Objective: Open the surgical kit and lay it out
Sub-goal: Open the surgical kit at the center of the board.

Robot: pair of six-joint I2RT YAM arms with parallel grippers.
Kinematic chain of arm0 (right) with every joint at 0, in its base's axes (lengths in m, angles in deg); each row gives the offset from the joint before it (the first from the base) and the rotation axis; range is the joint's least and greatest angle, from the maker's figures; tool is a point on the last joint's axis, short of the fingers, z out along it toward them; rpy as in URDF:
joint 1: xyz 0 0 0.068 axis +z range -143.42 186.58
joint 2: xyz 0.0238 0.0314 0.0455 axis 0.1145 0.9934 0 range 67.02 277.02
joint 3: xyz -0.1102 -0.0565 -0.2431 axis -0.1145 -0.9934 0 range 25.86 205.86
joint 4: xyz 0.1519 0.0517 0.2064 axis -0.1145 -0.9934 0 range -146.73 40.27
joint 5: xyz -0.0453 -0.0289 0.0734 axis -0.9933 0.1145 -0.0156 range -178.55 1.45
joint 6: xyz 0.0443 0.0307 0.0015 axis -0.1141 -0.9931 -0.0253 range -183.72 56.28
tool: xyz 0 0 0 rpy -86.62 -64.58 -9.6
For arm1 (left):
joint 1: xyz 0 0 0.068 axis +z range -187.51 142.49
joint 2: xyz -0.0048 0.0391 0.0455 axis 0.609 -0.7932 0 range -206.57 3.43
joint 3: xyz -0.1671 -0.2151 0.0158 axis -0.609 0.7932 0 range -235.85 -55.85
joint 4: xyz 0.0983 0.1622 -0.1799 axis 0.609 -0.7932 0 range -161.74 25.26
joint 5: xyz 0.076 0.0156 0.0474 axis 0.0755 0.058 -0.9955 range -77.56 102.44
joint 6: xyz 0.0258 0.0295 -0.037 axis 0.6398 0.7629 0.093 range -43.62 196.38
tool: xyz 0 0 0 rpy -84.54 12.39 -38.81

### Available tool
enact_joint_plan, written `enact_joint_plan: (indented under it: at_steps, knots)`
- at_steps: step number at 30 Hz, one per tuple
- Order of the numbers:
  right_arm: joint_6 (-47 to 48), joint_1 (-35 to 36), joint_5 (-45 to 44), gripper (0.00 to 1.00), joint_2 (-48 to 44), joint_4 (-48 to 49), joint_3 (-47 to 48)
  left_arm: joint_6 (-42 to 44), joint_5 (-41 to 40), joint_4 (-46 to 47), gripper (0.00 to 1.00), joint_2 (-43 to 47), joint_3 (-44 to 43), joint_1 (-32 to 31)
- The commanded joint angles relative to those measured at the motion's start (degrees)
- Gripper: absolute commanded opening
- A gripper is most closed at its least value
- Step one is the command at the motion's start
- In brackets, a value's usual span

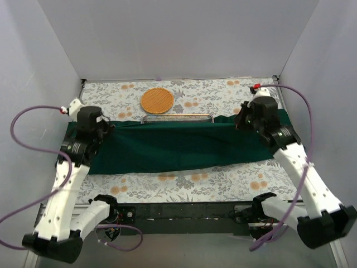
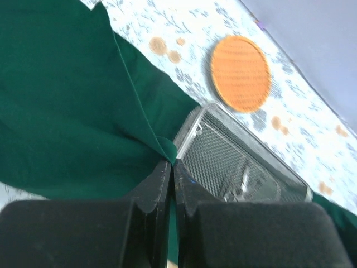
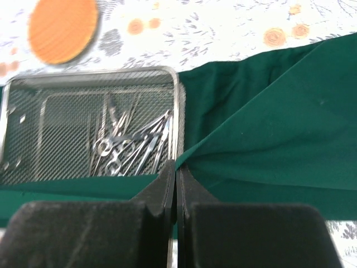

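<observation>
The dark green cloth wrap [image 1: 173, 148] is held stretched above the table, hiding most of the silver wire-mesh tray [image 1: 177, 118], whose far rim shows behind it. My left gripper [image 1: 107, 127] is shut on the cloth's left edge [image 2: 164, 146]; beside it the tray [image 2: 223, 156] is uncovered. My right gripper [image 1: 241, 121] is shut on the cloth's right edge [image 3: 187, 159]. In the right wrist view the tray [image 3: 89, 128] is open to view and holds several steel scissors and forceps [image 3: 131, 145].
A round woven orange basket [image 1: 157, 100] sits just behind the tray on the flowered tablecloth; it also shows in the left wrist view [image 2: 240, 72] and the right wrist view [image 3: 62, 28]. Grey walls [image 1: 44, 56] close in both sides and the back.
</observation>
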Motion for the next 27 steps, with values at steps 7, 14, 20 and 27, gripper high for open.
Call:
enact_joint_plan:
  at_steps: [7,14,20,27]
  knots:
    - [2.16,-1.02,16.51,0.01,-34.96,-12.78,-10.91,-2.28,15.24,-14.11,0.00,29.08,3.26,1.07]
    - [-1.62,-1.02,22.60,0.01,-56.59,-18.66,-17.25,0.10,23.35,-15.25,0.00,50.08,6.60,1.07]
    - [-1.88,-1.02,24.97,0.11,-69.16,-26.22,-17.34,-4.82,23.97,-20.34,0.20,60.39,8.18,1.16]
    - [-1.62,-0.94,25.58,0.53,-71.90,-30.89,-16.20,-2.19,25.82,-19.65,0.68,60.48,6.60,1.24]
